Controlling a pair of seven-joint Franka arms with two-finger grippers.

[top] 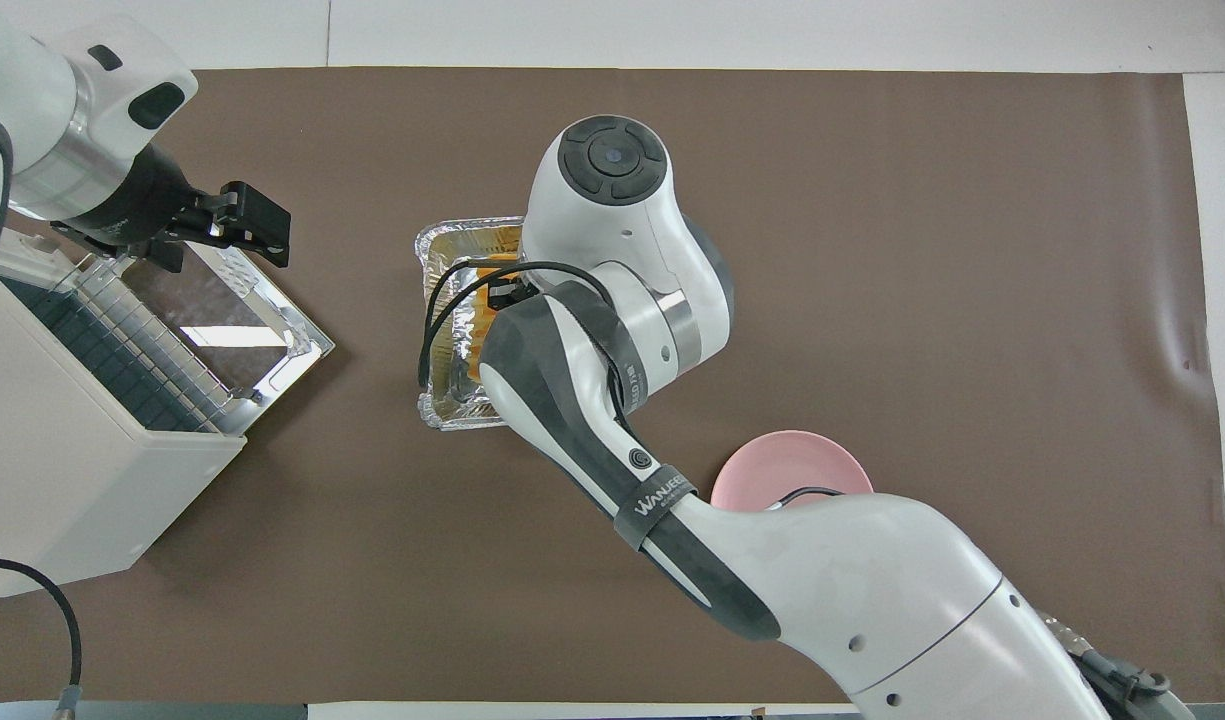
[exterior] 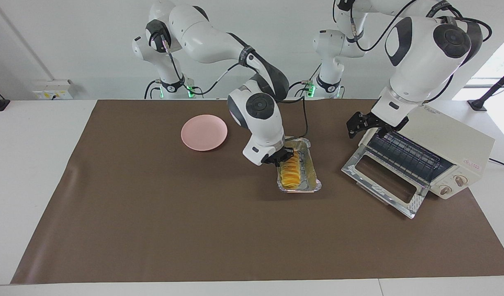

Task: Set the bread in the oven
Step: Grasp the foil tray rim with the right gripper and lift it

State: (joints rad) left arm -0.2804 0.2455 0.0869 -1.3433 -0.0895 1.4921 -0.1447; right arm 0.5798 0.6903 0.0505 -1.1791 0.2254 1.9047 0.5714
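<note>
The bread [exterior: 291, 173], a golden ridged loaf, lies in a silver foil tray [exterior: 313, 184] in the middle of the mat. My right gripper [exterior: 283, 158] is holding the tray's rim at its long side toward the plate. In the overhead view the right arm hides part of the bread [top: 478, 308] and the tray [top: 442, 245]. The cream-white oven [exterior: 445, 142] stands at the left arm's end of the table with its glass door [exterior: 381, 183] dropped open and the wire rack showing. My left gripper [exterior: 358, 124] is open and empty, over the oven door [top: 257, 330] beside the oven's [top: 82, 470] opening.
A round pink plate [exterior: 204, 132] lies on the brown mat toward the right arm's end, nearer to the robots than the tray; it also shows in the overhead view [top: 787, 462]. The open oven door juts out toward the tray, with a strip of mat between them.
</note>
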